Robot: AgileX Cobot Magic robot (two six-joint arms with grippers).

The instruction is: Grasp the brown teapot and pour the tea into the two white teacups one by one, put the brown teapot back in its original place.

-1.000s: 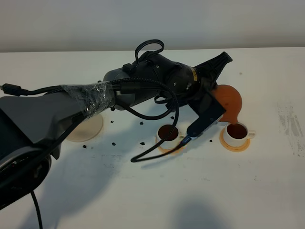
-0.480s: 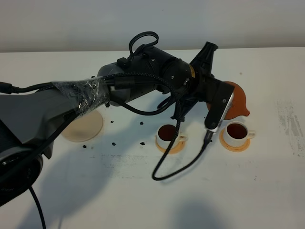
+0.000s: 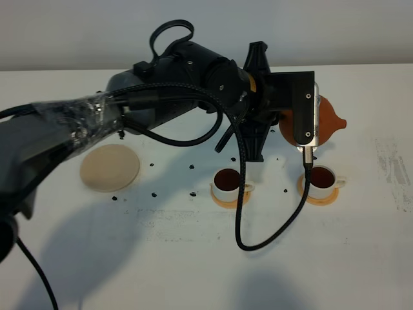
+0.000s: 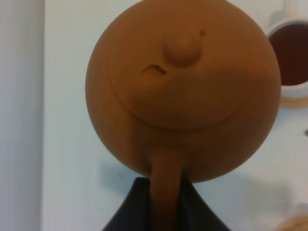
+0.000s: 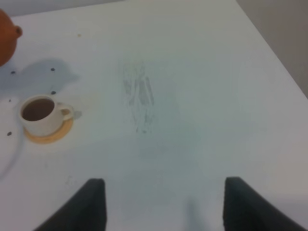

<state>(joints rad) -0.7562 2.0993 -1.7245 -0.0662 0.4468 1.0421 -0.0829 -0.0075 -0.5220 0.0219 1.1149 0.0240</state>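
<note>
L gripper (image 4: pixel 161 192) was clamped on the brown teapot (image 3: pixel 328 118) handle, pot held aloft behind the far-right teacup (image 3: pixel 320 179). Both cups appeared filled. Beige coaster (image 3: pixel 110 167) lay well apart, toward L arm's own side. R gripper (image 5: pixel 161 202) stood wide, idle.

The brown teapot (image 4: pixel 183 91) looks like matt, unglazed clay, smooth with a faint dent near its lid knob. The two white teacups (image 3: pixel 227 183) (image 3: pixel 321 181) are glossy ceramic. The round beige coaster (image 3: pixel 110 167) looks dull and flat. The white surface (image 5: pixel 192 72) is matt, scuffed grey beside the cup.
</note>
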